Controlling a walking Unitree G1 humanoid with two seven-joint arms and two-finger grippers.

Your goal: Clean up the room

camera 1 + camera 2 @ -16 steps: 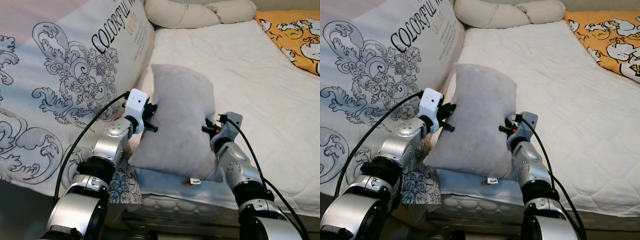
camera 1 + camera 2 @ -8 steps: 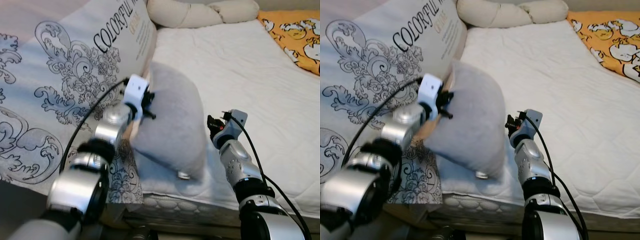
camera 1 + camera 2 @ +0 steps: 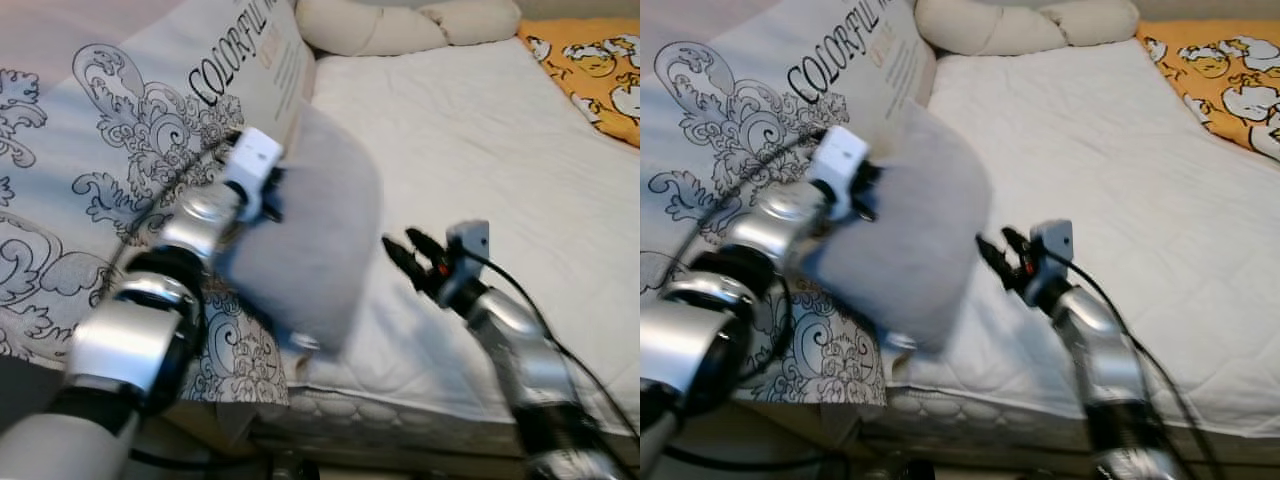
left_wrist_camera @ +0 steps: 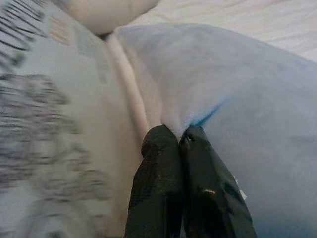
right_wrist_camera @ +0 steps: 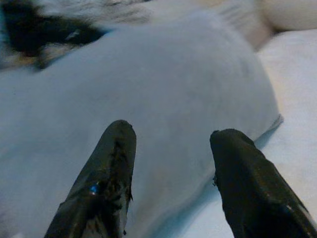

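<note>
While the white mattress point(image 3: 500, 150) stretched across most of what you saw, a large patterned cushion point(image 3: 130, 150) printed with "COLORFUL" leaned along its left edge. Your grey pillow point(image 3: 315, 240) hung between that cushion and the mattress edge, lifted off the bed. Your left gripper point(image 4: 179, 141) was pinched tight on a fold of the pillow's edge. Your right gripper point(image 5: 171, 144) sat just beside the pillow, fingers spread apart and holding nothing.

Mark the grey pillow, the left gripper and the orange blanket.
grey pillow point(image 3: 320, 250), left eye view, middle of its face.
left gripper point(image 4: 181, 141), left wrist view, at its fingertips.
orange blanket point(image 3: 600, 60), left eye view, printed top.
</note>
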